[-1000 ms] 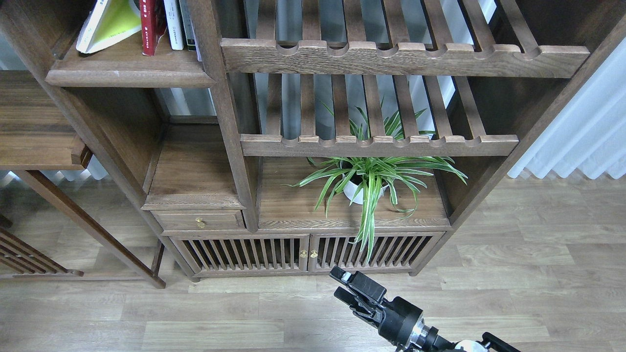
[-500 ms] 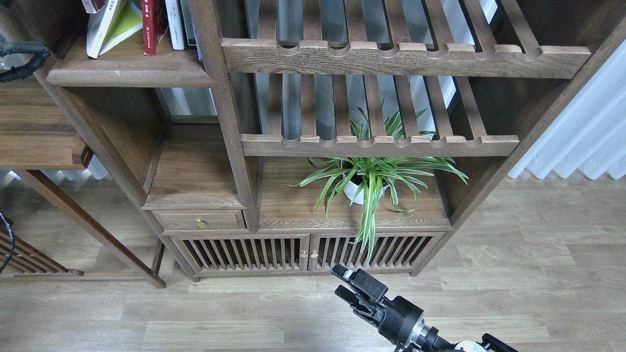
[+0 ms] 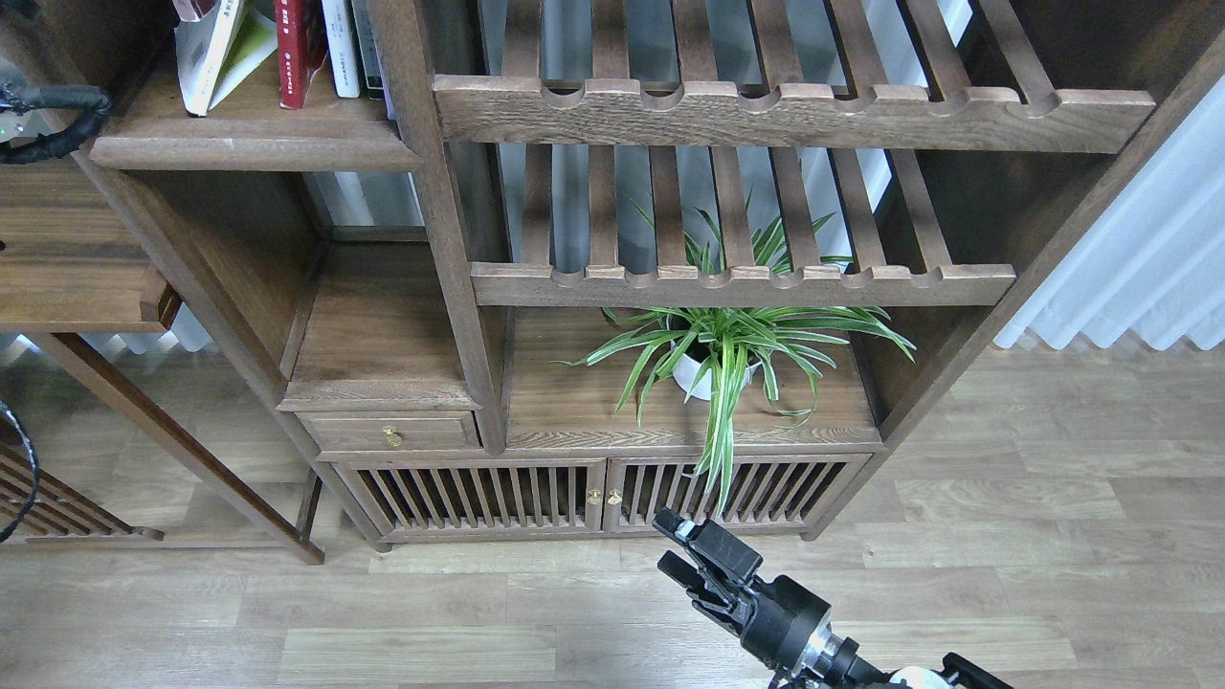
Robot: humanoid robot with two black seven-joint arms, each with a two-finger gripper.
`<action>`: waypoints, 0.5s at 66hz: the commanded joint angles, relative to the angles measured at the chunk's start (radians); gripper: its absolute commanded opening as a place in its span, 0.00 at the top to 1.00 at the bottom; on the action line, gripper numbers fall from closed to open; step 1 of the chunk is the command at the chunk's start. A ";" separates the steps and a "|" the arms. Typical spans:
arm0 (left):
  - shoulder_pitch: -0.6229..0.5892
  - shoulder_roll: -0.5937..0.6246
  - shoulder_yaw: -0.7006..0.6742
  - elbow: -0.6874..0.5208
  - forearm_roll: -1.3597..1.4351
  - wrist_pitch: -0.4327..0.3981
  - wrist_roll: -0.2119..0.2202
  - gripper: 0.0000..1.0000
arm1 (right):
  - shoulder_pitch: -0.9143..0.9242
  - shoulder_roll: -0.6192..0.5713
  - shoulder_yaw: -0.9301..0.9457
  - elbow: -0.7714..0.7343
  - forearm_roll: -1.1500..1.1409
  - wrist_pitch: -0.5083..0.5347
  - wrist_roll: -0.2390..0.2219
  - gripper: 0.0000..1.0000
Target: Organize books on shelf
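The shelf (image 3: 251, 144) is the solid dark-brown board at the top left of the bookcase. On it a yellow-and-white book (image 3: 218, 48) leans right, its top cut off by the frame. A bright red book (image 3: 299, 53) stands upright just right of it. A small dark maroon piece (image 3: 194, 8) shows at the top edge above the leaning book; I cannot tell what it is. Only a black cable (image 3: 53, 115) of my left arm shows at the left edge; its gripper is out of view. My right gripper (image 3: 670, 547) hangs low over the floor, empty, fingers apart.
A thin white-spined book (image 3: 340, 48) and a dark-spined one (image 3: 367, 48) stand right of the red book, against the post (image 3: 421, 144). Slatted shelves (image 3: 766, 110) fill the right bay. A potted spider plant (image 3: 718, 359) sits below, with a drawer (image 3: 388, 433) and slatted doors (image 3: 478, 498).
The yellow-and-white book has tipped up from a flat lean to a steeper one and shifted right. The left arm's cable came into view at the left edge. The right gripper barely moved.
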 commanded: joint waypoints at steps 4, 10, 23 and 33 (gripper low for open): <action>0.001 -0.005 0.007 -0.001 -0.001 0.000 0.002 0.78 | 0.000 -0.001 0.001 0.002 0.004 0.000 0.000 0.01; 0.001 -0.008 0.014 -0.003 -0.001 0.000 0.005 0.67 | 0.000 -0.001 0.001 0.002 0.007 0.000 0.000 0.01; 0.003 -0.005 0.015 -0.006 -0.001 0.000 0.006 0.47 | 0.000 -0.001 0.001 0.002 0.009 0.000 0.005 0.01; 0.004 -0.004 0.014 -0.020 -0.004 0.000 0.003 0.43 | 0.000 -0.001 0.001 0.001 0.009 0.000 0.005 0.01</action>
